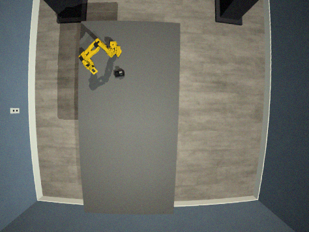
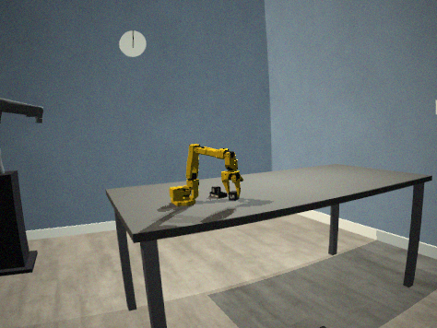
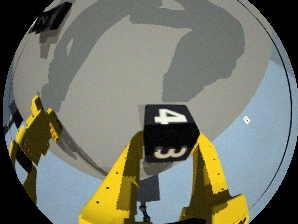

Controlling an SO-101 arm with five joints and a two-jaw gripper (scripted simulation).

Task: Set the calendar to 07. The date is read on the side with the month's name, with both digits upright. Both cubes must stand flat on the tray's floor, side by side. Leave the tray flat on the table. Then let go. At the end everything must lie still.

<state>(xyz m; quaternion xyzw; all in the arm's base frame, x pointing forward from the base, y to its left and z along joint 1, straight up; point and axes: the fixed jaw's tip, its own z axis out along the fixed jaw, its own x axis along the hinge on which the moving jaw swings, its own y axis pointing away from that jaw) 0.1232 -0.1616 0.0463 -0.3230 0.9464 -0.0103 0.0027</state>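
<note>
My gripper is shut on a black cube. The cube shows a white 4 on one face and a 3 on the face below it. I hold it a little above the grey table. The dark tray stands on the table apart from the gripper, between it and the arm's base. It looks small and blurred, so I cannot read its contents or the month's name.
The table stretches long and bare away from the arm, which sits near one corner. Dark furniture stands on the floor beyond the table's short end.
</note>
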